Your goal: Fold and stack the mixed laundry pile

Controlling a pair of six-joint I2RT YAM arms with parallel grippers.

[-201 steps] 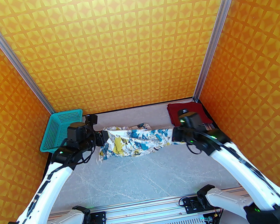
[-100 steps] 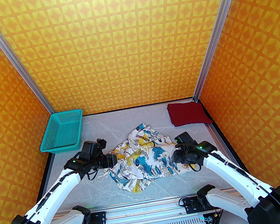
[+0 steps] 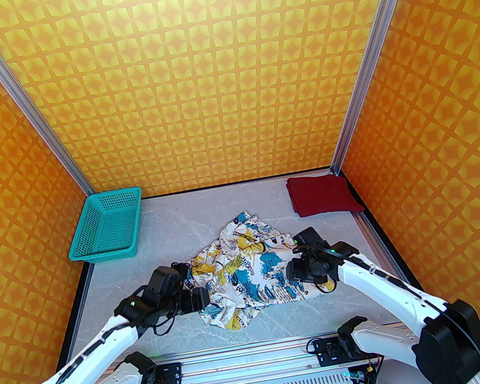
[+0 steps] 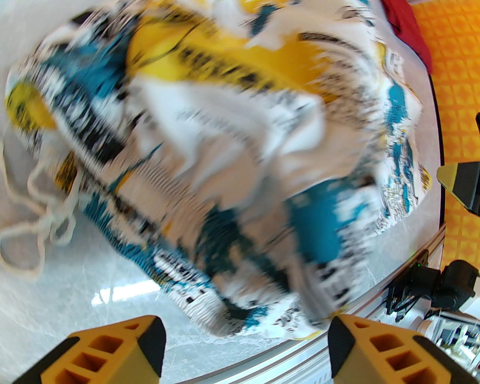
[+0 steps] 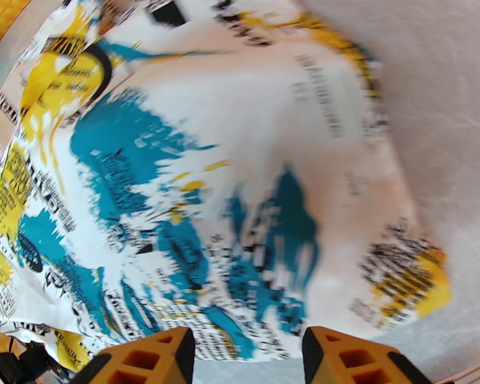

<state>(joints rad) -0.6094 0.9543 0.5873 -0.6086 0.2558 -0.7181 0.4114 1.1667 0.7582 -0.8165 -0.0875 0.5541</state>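
- Printed cloth (image 3: 252, 270) lies crumpled on the table (image 3: 243, 328), white with blue, yellow and black print. It is blurred in both wrist views.
- Left gripper (image 3: 201, 300) sits at the cloth's left edge. Its fingers (image 4: 123, 348) are spread wide with nothing between them, and the cloth is just ahead of the tips.
- Right gripper (image 3: 292, 270) sits at the cloth's right edge, also spread and empty, with the cloth just beyond its tips.
- A white cord (image 4: 37, 210) trails from the cloth's left side onto the table.
- Red shirt (image 3: 321, 195) lies folded flat behind the cloth, to its right and apart from it.
- Basket (image 3: 106, 228) stands behind the cloth, to its left and well apart.
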